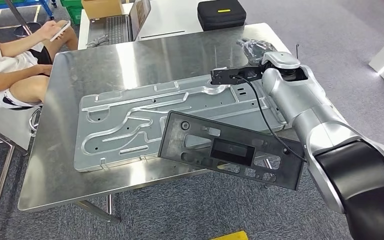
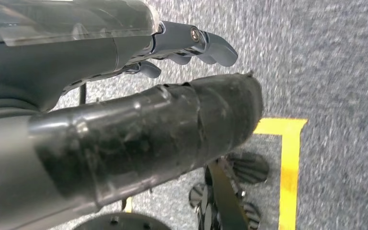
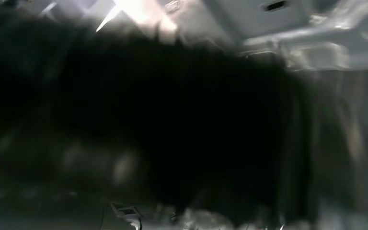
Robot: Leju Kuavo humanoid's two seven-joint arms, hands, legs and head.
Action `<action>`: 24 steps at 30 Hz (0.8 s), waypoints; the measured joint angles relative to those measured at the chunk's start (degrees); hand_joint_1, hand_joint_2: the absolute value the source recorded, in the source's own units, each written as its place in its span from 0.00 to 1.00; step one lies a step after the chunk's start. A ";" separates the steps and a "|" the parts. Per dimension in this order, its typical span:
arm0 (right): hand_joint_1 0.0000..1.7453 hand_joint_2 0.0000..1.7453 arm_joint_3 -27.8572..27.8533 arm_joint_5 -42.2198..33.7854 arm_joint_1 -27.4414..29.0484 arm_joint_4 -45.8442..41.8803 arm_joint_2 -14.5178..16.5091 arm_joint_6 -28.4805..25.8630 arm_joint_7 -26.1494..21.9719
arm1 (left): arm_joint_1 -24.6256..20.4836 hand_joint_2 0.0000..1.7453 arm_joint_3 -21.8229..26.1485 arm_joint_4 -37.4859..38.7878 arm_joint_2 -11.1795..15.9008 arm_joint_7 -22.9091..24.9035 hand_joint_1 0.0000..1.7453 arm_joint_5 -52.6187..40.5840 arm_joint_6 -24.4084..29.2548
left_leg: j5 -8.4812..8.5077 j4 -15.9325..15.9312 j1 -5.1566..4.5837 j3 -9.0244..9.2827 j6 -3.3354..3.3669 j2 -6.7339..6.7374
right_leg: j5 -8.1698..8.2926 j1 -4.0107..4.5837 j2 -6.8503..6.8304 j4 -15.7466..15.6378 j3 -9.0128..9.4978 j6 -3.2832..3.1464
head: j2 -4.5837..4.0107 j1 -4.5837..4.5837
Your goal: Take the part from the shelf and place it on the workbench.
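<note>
While the black panel (image 1: 232, 150) overhangs the surface (image 1: 100, 65) edge, right hand (image 1: 252, 49) grip unclear; probably light, stiff, best edge-held.

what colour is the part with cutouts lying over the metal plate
Black, matte; the part shows best in the head view.

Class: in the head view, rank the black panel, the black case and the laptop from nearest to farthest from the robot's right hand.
From the right hand:
1. Black case, just beyond the hand.
2. Black panel, at the table's near edge.
3. Laptop, far left, behind the table.
</note>
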 joint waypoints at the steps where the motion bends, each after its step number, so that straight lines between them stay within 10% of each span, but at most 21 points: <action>1: 0.00 0.75 0.00 0.04 -0.13 -0.09 0.00 0.09 0.01 | 0.02 0.00 0.00 0.00 -0.03 -0.01 0.00 0.01 -0.05 | -0.74 0.94 0.04 -0.39 -0.31 0.02 | 0.13 -0.13 -0.03 -0.24 0.09 -0.34 | 0.00 -0.01; 4: 0.00 0.00 0.00 0.09 -0.42 -0.25 0.03 0.32 0.03 | 0.09 0.00 0.00 0.00 -0.07 -0.03 0.00 0.02 -0.16 | -5.72 10.39 0.29 -4.66 -1.14 0.06 | 0.26 -0.24 -0.07 -0.54 0.23 -0.83 | 0.00 -0.03; 7: 0.00 0.00 0.00 0.11 -0.31 -0.25 0.04 0.37 0.03 | 0.11 0.00 0.00 0.00 -0.05 -0.26 0.00 0.09 -0.39 | -6.33 15.44 0.39 -7.35 -1.37 0.08 | 0.22 -0.21 -0.07 -0.49 0.26 -0.87 | 0.00 -0.04; 11: 0.00 0.00 0.00 0.21 -0.68 -0.25 0.02 0.37 0.04 | 0.12 0.00 0.00 0.00 -0.03 -0.46 0.00 0.34 -0.72 | 0.45 1.31 0.15 -0.69 -0.48 0.07 | 0.15 -0.10 0.02 -0.44 0.42 -0.50 | 0.00 -0.03; 15: 0.00 0.00 0.00 0.38 -0.84 -0.25 -0.23 0.37 0.04 | 0.07 0.00 0.00 0.00 0.02 -0.51 0.00 0.38 -1.08 | 1.39 -1.01 -0.04 0.14 0.59 0.06 | 0.43 -0.14 0.08 -0.39 0.21 0.68 | 0.00 -0.02; 21: 0.00 0.00 0.02 0.56 -0.63 -0.15 -1.15 0.38 -0.09 | 0.03 0.00 0.02 0.00 0.01 -0.67 0.00 0.44 -1.47 | 2.90 -1.63 -0.01 -1.07 2.00 0.40 | -8.97 -0.32 0.04 14.38 -4.99 1.61 | 0.00 0.02; 24: 0.00 0.00 0.02 0.63 -0.53 -0.05 -1.29 0.39 -0.09 | 0.10 0.00 0.01 0.00 0.01 -0.69 0.00 0.44 -1.59 | 3.15 -0.61 -0.03 -2.30 1.84 0.38 | -6.03 -0.53 -0.04 10.04 -1.32 1.74 | 0.00 0.02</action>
